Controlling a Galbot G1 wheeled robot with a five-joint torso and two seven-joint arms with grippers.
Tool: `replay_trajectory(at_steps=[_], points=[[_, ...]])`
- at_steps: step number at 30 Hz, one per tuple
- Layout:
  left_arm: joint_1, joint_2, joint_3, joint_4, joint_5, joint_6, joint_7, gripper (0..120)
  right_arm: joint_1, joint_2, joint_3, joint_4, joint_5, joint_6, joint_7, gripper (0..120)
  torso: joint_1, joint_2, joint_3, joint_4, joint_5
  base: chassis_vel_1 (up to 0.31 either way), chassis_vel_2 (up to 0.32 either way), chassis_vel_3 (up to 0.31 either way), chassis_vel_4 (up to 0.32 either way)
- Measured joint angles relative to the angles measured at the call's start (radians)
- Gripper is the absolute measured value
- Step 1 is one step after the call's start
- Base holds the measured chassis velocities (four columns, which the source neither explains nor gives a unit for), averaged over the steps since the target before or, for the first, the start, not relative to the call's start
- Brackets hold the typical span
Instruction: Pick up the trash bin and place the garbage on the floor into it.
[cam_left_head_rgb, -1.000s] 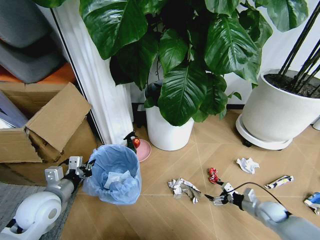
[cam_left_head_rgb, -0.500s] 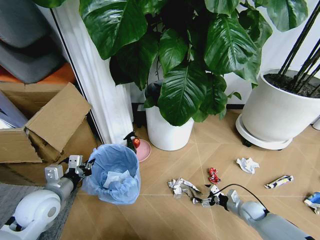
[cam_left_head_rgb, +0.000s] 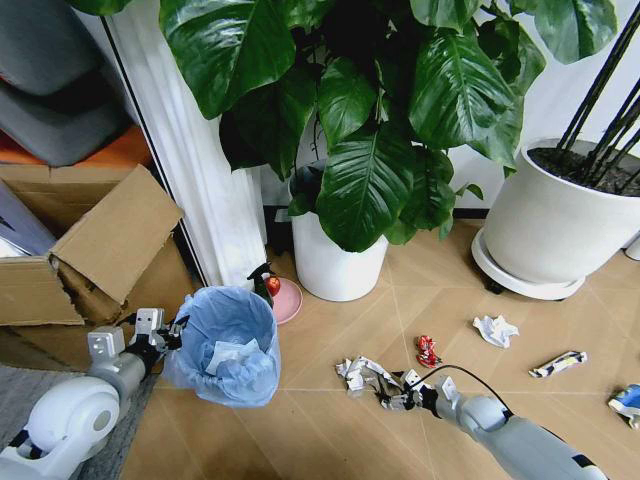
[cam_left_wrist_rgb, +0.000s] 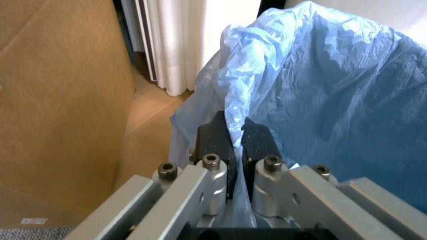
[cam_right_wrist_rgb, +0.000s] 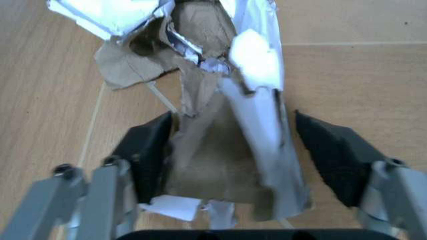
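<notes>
The trash bin (cam_left_head_rgb: 225, 345), lined with a crinkly light-blue bag, stands on the floor (cam_left_head_rgb: 330, 440) at the left. My left gripper (cam_left_head_rgb: 165, 333) is shut on its rim; in the left wrist view the fingers (cam_left_wrist_rgb: 213, 140) pinch the bag's edge (cam_left_wrist_rgb: 313, 75). A crushed grey-white wrapper (cam_left_head_rgb: 360, 373) lies mid-floor. My right gripper (cam_left_head_rgb: 395, 395) is open, low at the wrapper's near end, and its fingers (cam_right_wrist_rgb: 150, 150) straddle the wrapper (cam_right_wrist_rgb: 230, 135). More garbage lies to the right: a crumpled red wrapper (cam_left_head_rgb: 427, 350), a white tissue (cam_left_head_rgb: 495, 329), a white tube (cam_left_head_rgb: 558, 363) and a blue-white packet (cam_left_head_rgb: 628, 400).
An open cardboard box (cam_left_head_rgb: 90, 250) sits left of the bin. A white plant pot (cam_left_head_rgb: 335, 265) with big leaves stands behind, a larger white pot (cam_left_head_rgb: 555, 225) at the right. A pink dish (cam_left_head_rgb: 288, 300) with a spray bottle lies by the bin.
My right gripper has moved left and down to the crushed wrapper and now straddles it. The left gripper and the bin have stayed put.
</notes>
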Motion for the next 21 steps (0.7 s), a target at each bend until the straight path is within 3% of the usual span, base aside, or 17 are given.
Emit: replay_trajectory(at_steps=[8,16,21], points=[[-0.002,0.001,0.000,0.001,0.000,0.000,-0.001,0,-0.007,-0.009,0.004,0.013,0.016,-0.007,-0.009,43,0.000,0.000,0.000,0.0000,0.0000,0.000,0.000,0.000,0.000],[0.002,-0.002,-0.001,0.000,0.002,0.000,0.000,0,-0.028,-0.018,0.018,0.054,0.053,-0.017,-0.026,7,0.000,0.000,0.000,0.0000,0.0002,0.000,0.000,0.000,0.000],[0.004,0.001,-0.004,-0.003,0.002,0.000,0.001,0,-0.038,-0.026,0.026,0.072,0.060,-0.022,-0.027,0,0.000,0.000,0.000,0.0000,0.0003,0.000,0.000,0.000,0.000]])
